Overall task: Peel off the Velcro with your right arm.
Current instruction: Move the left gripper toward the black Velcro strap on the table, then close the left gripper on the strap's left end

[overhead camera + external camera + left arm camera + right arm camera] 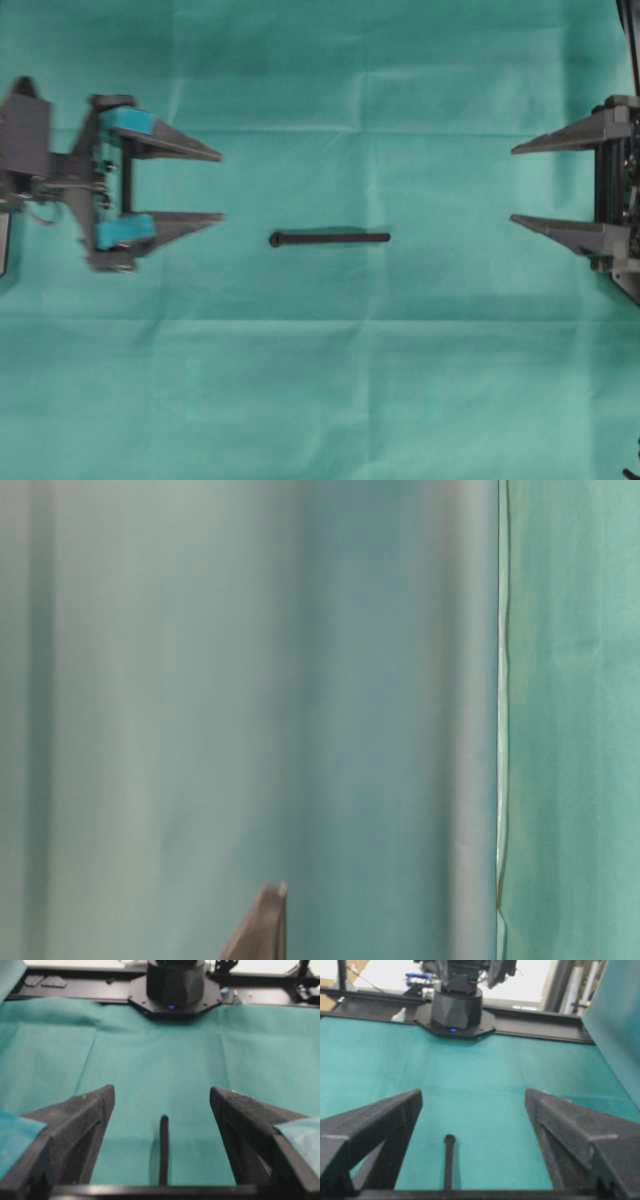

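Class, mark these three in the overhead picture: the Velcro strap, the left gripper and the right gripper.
Velcro strap (pixel 330 238): overhead view, middle of its length.
Left gripper (pixel 220 186): overhead view, gap midway between its fingertips.
Right gripper (pixel 513 184): overhead view, gap midway between its fingertips.

1. Across my overhead feed the worktop is covered by a teal cloth (pixel 330 380), with faint fold creases crossing it in straight lines.
2. My table-level feed is mostly filled by a blurred hanging teal drape (pixel 200 680); a pale vertical seam (pixel 502 700) divides it from a darker teal panel on the right.
3. In the left wrist feed a black frame rail (pixel 75 990) runs along the far edge of the cloth.
4. In the right wrist feed the background behind the far rail is bright and cluttered; I can pick out pale upright tubes (pixel 582 985) at the upper right, too blurred to identify further.
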